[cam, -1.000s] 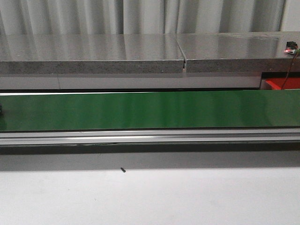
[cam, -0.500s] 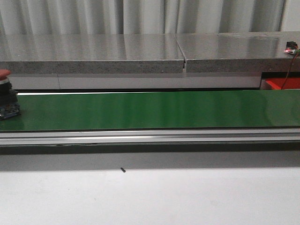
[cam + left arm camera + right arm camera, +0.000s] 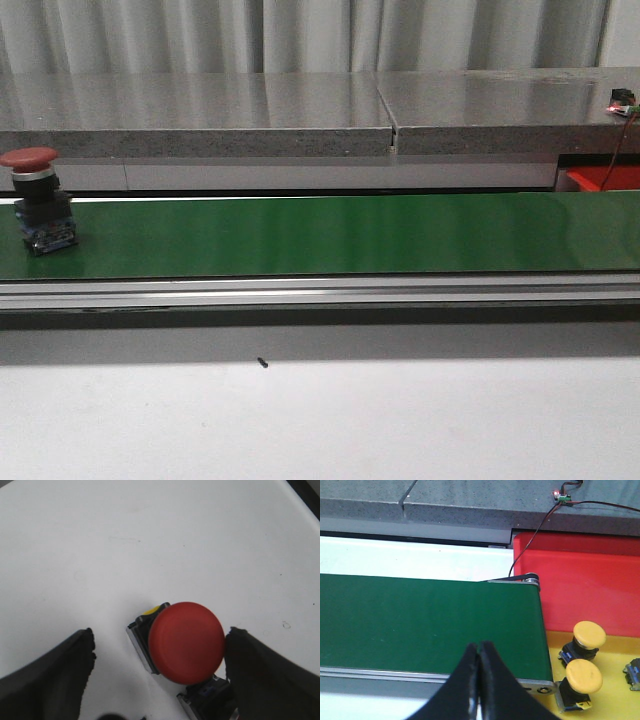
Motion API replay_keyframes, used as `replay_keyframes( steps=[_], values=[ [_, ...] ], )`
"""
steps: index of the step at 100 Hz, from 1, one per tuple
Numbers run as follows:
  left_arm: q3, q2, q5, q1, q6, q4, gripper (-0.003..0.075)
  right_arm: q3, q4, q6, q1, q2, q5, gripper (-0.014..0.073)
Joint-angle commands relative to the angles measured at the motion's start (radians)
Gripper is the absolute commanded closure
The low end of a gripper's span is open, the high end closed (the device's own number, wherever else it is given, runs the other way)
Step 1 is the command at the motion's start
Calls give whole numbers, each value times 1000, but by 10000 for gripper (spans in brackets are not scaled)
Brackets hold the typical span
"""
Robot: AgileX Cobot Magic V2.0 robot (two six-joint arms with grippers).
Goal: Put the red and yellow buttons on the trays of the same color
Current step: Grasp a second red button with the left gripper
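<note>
Left claw [image 3: 160, 680] spread wide over white desk [image 3: 150, 540]; red button [image 3: 186, 642] stands between its fingers, nearer one. Right wrist view: right claw [image 3: 479, 680] pressed together above green belt [image 3: 420, 615]; two yellow buttons [image 3: 589, 634] sit on yellow tray [image 3: 615, 690], red tray [image 3: 590, 580] beyond. Front view only: another red button [image 3: 38, 205] upright near belt's left end; neither claw visible; rest of belt open.

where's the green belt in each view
Front view: green belt spans the full width at mid-height, with a red button near its left end.
Left wrist view: not in it.
Right wrist view: its end, beside the red tray.
Shared landmark: the grey ledge behind the belt.
</note>
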Motion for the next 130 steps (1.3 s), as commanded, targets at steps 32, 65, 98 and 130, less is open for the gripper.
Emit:
replay_keyframes(
  steps=[32,65,98,130],
  values=[
    [-32,-62,-43,1,-7,-10,555,-26,12,-10,2,-1,-71,661],
    [15,-256,94,25,-2,56,555,-26,12,-10,2,-1,-71,661],
    [208,-535,113,-35,72,56,555,-26,12,-10,2,-1,-71,661],
    [270,-582,157,-168,73,52,555,-26,12,-10,2,-1,-71,661]
  ],
)
